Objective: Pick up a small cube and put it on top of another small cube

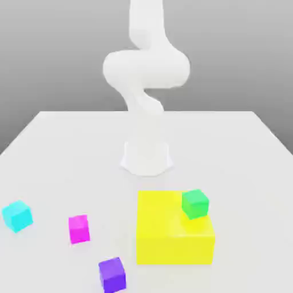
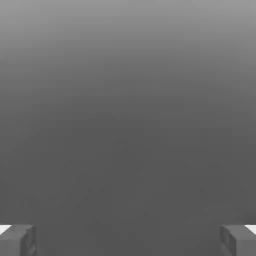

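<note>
Cyan cube (image 1: pixel 17 216) sits loose on the worktop (image 1: pixel 68 149), well apart from the gripper (image 2: pixel 128 240), whose fingers (image 2: pixel 17 240) are spread wide with nothing between them, apparently ready for a first grasp.

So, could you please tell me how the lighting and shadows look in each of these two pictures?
Exterior view: soft, even light; the white table shows no clear cast shadows, and the green cube tints the yellow block beneath it. Hand view: a smooth grey gradient, lighter on one side, behind the open gripper.
</note>
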